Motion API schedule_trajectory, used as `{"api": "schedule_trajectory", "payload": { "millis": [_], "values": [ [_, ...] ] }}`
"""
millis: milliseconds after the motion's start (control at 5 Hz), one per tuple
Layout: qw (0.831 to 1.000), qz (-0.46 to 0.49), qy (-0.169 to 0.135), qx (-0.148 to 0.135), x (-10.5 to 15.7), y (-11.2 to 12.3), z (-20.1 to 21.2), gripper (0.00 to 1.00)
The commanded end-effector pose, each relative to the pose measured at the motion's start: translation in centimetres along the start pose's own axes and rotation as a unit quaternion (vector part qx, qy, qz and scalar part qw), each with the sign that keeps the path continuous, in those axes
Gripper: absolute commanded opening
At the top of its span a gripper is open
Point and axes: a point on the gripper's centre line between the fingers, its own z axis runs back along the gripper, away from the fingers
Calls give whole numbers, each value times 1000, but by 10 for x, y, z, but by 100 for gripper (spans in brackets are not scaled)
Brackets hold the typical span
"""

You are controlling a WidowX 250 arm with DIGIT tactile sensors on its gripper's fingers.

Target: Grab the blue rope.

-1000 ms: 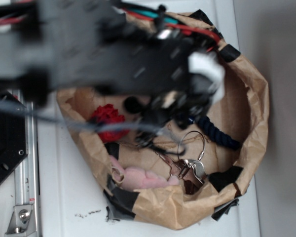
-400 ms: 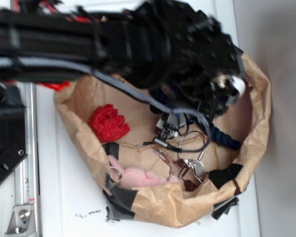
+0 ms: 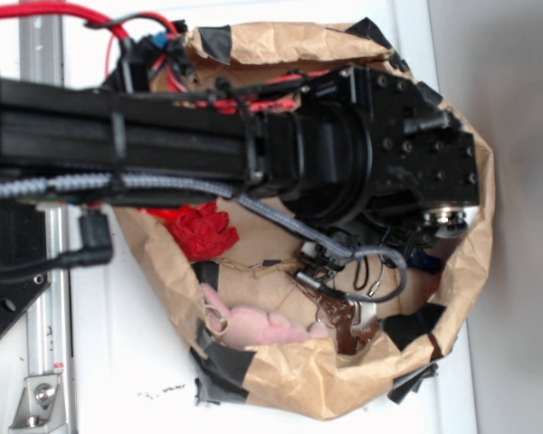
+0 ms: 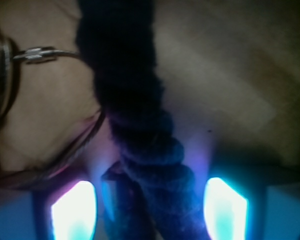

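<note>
- Exterior view: the arm reaches deep into the brown paper bag (image 3: 471,271), and its black wrist covers most of the floor there. Only a sliver of the blue rope (image 3: 427,261) shows, just beside the bag's right wall. A red crumpled thing (image 3: 202,230), a pink soft toy (image 3: 253,325) and a cluster of metal keys (image 3: 344,312) lie near it; the pincer itself is hidden.
- Wrist view: the blue rope (image 4: 140,135) runs up between the two glowing fingertips (image 4: 72,210) of the gripper (image 4: 149,212), which stands spread, with a gap on either side. A wire ring (image 4: 37,54) touches the rope further up.
- To do this well, keep the cord centred, close squarely on its thick middle, and stay clear of the wire ring.
</note>
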Motion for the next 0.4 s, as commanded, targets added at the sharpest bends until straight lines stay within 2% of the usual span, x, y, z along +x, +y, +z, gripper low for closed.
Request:
{"api": "schedule_trajectory", "payload": {
  "millis": [0,200],
  "values": [
    [999,20,-23,27,2,-12,4,0],
    [997,48,-35,49,-2,-13,9,0]
  ]
}}
